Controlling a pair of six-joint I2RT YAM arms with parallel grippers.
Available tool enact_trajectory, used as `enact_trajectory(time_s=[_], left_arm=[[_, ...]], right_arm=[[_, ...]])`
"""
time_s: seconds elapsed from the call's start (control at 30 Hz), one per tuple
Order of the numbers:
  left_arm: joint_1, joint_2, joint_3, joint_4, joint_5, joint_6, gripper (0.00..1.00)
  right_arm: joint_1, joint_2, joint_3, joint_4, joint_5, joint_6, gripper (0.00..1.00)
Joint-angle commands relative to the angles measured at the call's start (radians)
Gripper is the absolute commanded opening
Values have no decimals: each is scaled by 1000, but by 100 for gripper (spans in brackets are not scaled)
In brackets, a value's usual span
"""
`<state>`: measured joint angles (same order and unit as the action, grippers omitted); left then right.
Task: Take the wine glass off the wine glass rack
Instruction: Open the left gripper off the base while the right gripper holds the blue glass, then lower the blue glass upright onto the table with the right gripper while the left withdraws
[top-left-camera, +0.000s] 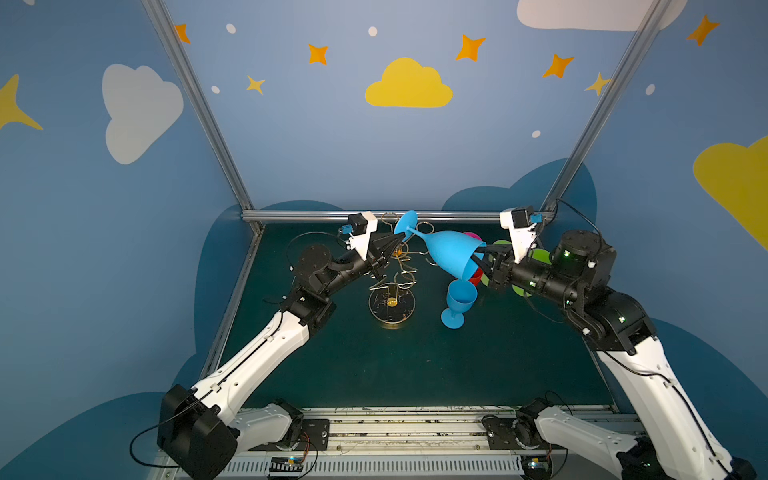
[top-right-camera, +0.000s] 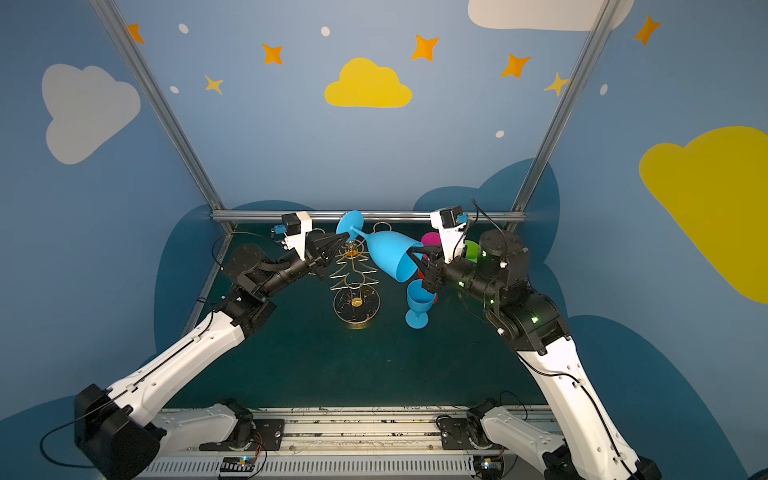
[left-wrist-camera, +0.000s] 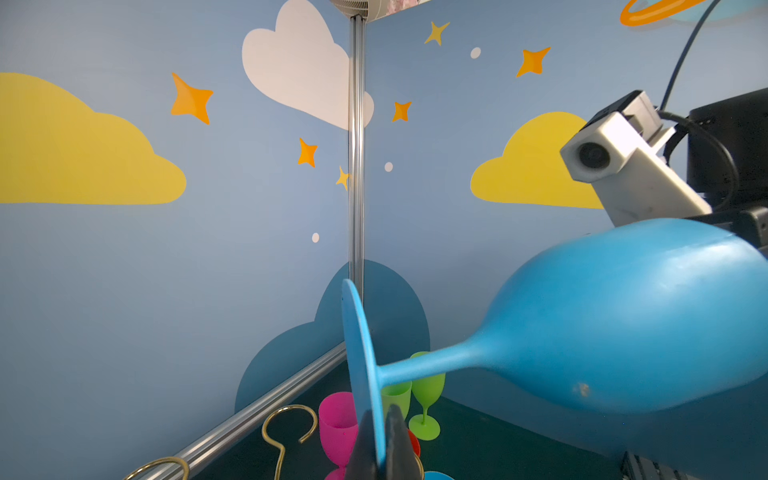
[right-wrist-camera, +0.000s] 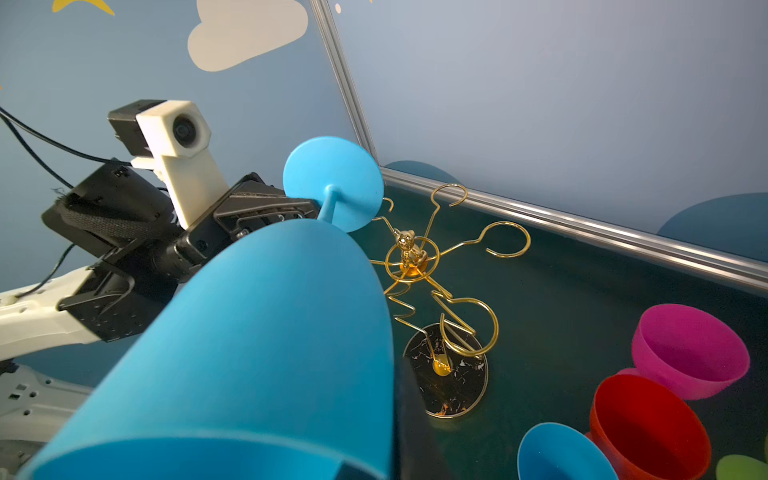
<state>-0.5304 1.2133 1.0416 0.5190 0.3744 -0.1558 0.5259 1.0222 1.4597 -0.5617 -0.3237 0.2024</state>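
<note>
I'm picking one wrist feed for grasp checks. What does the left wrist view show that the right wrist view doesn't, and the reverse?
Left wrist only: the pinch itself, with the left end effector clamped on the foot's edge of the blue wine glass, plus the right arm's wrist camera.
Right wrist only: the wine glass rack seen down to its round dark base, its small gold figure, plus the left arm's wrist camera.
Both: the tilted blue wine glass, the pink glass and gold hooks.

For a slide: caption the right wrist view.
Left gripper pinches the tilted blue wine glass by its foot, gold rack behind.
</note>
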Motion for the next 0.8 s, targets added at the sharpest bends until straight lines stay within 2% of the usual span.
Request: enact_trajectory(time_s=[0.0, 0.03, 0.13, 0.27, 0.4, 0.53, 0.6, 0.77], left_arm=[[3, -25, -8, 22, -14, 19, 12], [4, -27, -8, 20, -23, 22, 17], [6, -35, -20, 18, -51, 33, 55], [12, -78, -79, 66, -199, 34, 98], [59, -128, -127, 75, -285, 44, 99], [133, -191, -199, 80, -384, 11, 99], [187, -222, -243, 93, -434, -33, 99], [321, -285, -322, 96, -473, -109, 99]], right_arm=[[-4, -40, 10, 48, 8, 11, 0], [-4, -47, 7, 48, 15, 11, 0], [-4, -65, 8, 38, 25, 6, 0], [-4, -93, 12, 17, 54, -19, 0], [-4, -100, 52, -49, 54, -58, 0], [10, -92, 81, -117, -59, -114, 0], [39, -88, 79, -150, -105, -136, 0], [135, -78, 67, -303, -102, -190, 0]])
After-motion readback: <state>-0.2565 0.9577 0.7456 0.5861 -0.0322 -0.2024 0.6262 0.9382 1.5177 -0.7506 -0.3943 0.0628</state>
